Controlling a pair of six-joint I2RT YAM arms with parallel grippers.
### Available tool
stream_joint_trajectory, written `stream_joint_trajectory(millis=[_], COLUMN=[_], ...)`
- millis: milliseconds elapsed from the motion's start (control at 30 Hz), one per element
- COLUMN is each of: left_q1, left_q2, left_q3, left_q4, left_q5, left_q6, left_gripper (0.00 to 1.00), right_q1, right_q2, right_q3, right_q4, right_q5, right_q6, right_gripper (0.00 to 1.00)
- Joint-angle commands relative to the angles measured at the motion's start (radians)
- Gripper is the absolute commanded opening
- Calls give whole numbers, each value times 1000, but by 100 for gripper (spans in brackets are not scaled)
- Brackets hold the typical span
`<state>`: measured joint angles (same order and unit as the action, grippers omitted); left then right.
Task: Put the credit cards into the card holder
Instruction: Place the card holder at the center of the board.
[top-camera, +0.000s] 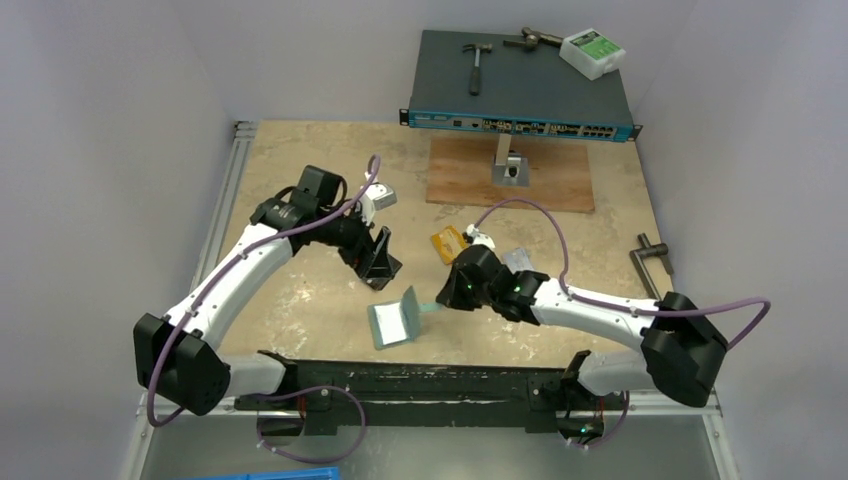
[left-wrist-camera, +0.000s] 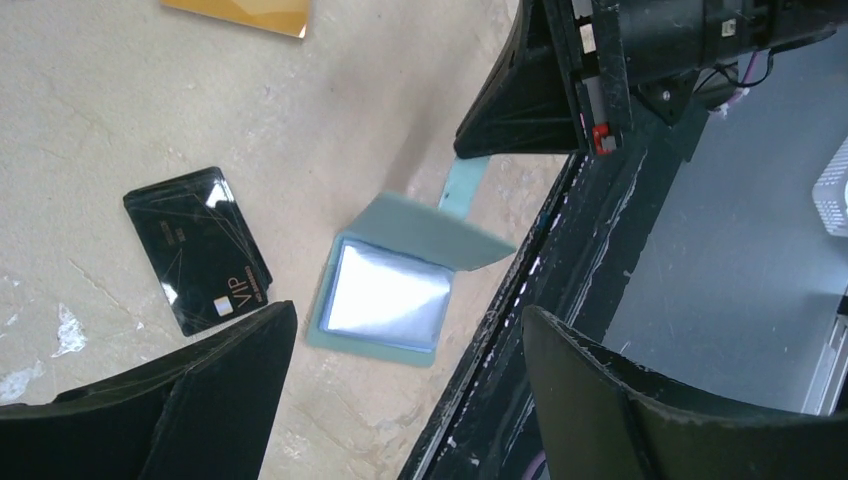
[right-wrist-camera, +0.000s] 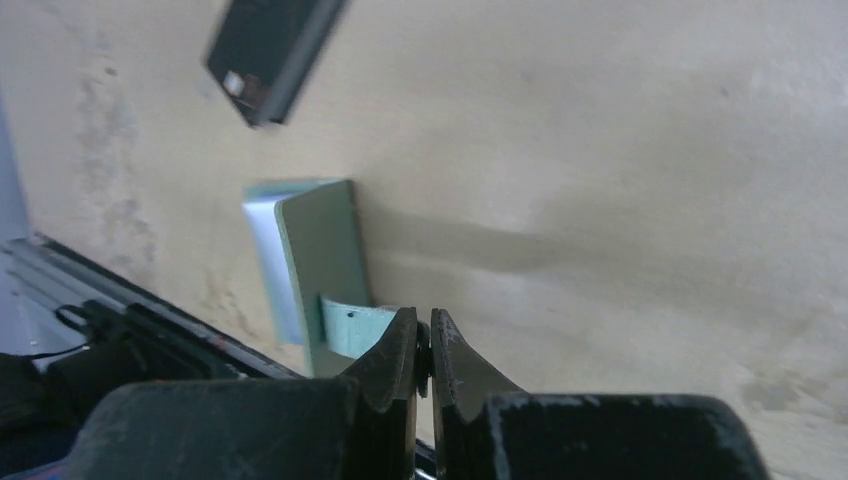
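Teal card holder (top-camera: 395, 322) held open, tab (right-wrist-camera: 350, 325) pinched in right gripper (right-wrist-camera: 425, 350) jaws. Left gripper (left-wrist-camera: 400, 400) jaws spread, holder beneath. Orange credit card (top-camera: 447, 243) beyond right jaws on surface (top-camera: 300, 180); none seen inside yet.

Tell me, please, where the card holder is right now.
In the top view the card holder lies open at front centre, just ahead of the arms' base rail, its tab pinched by the right jaws.
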<state>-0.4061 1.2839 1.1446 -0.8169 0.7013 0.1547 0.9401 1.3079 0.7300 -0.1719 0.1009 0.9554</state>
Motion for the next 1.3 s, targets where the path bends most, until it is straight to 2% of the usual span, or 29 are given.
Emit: stream_joint_trajectory(millis=[0, 200, 300, 467, 700, 1033, 1267], left_q1=[-4, -106, -159, -216, -222, -216, -215], left_q2=[9, 6, 32, 94, 140, 185, 226], left_q3=[11, -83, -136, -199, -178, -40, -29], left_q4=[-36, 20, 57, 143, 225, 193, 196], left_q5=[12, -85, -120, -162, -137, -67, -99], left_q6=[83, 157, 186, 188, 97, -69, -65], left_gripper=[83, 83, 82, 81, 81, 84, 84], right_q1=[-4, -4, -4, -2, 0, 94, 140], right_q2=[-52, -110, -128, -175, -202, -255, -225], right_q3=[-112, -227, -233, -232, -221, -105, 14], right_q4=[42, 28, -1, -20, -37, -137, -179], right_q5=[-10, 32, 83, 85, 72, 134, 163], right_q6=[45, 63, 41, 28, 13, 4, -25], right_gripper=[0, 0, 0, 0, 0, 0, 0])
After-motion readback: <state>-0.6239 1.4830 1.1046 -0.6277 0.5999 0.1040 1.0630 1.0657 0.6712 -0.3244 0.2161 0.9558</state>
